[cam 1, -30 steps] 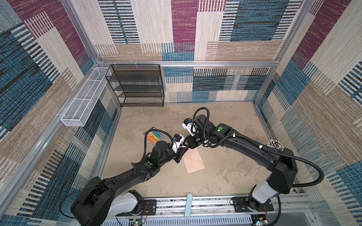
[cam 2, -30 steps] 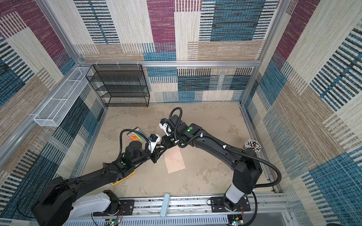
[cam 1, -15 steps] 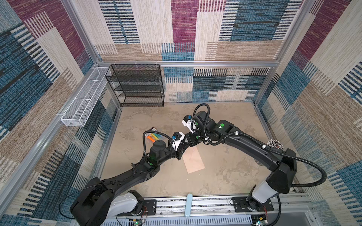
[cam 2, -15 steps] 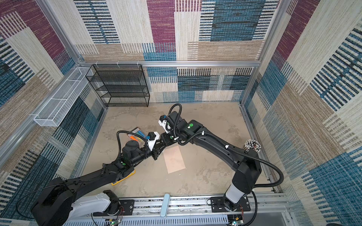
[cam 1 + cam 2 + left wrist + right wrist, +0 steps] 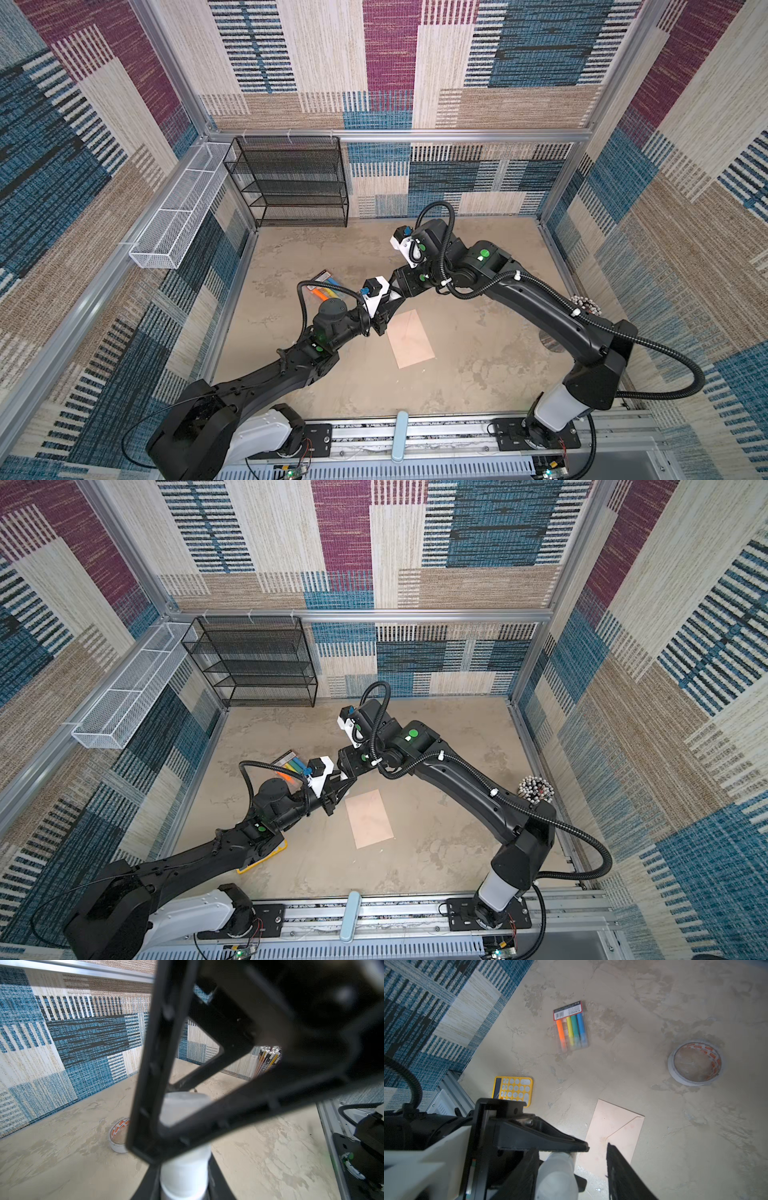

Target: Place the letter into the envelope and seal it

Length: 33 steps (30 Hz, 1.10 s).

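Meeting nose to nose just left of centre in both top views, the two arms crowd the upper-left corner of the pale peach-pink rectangular paper envelope (image 5: 411,338). It lies flat on the mottled beige desk (image 5: 478,365), and its triangular flap looks folded down.

The left gripper (image 5: 379,327) has its fingers (image 5: 145,1185) clamped on a white plastic cylinder (image 5: 184,1167). That's a glue stick by my guess, though no label shows. The right gripper's (image 5: 390,308) fingers (image 5: 623,1167) stand apart, straddling the cylinder's end with a clear gap on one side and gripping nothing.

And the letter? The thin white sheet shows nowhere on the desk. I'd judge it's tucked inside the envelope, but that can't be confirmed.

So this reads as the sealing step, with the stick being readied. Next, I reckon, the right arm needs to back clear without knocking the cylinder. Then the flap wants lifting so the stick's tip can run along its edge, and a firm press flat after that.
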Each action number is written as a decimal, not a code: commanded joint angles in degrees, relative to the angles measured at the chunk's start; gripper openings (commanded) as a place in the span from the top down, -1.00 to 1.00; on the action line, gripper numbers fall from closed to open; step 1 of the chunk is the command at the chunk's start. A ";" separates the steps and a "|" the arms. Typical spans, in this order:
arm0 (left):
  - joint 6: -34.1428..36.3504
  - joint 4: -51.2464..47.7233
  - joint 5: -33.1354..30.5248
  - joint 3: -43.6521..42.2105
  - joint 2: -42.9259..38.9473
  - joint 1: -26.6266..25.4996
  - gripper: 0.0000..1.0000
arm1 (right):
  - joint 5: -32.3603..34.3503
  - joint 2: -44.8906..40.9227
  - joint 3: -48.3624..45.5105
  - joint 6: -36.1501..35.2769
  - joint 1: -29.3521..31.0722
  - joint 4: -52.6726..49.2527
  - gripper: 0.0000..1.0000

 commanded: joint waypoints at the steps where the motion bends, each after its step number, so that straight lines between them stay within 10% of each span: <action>1: 1.20 1.13 0.88 -0.39 -0.80 -0.08 1.00 | 2.93 -1.31 1.16 0.42 -0.20 1.84 -0.12; 22: -2.22 -16.03 -9.58 -2.19 -7.81 -0.08 1.00 | -1.19 -9.47 -15.96 3.16 -8.10 14.25 -0.12; 33: -5.81 -15.67 -25.90 -3.50 -2.55 0.53 1.00 | -0.04 -10.51 -18.82 3.59 -8.96 15.69 -0.13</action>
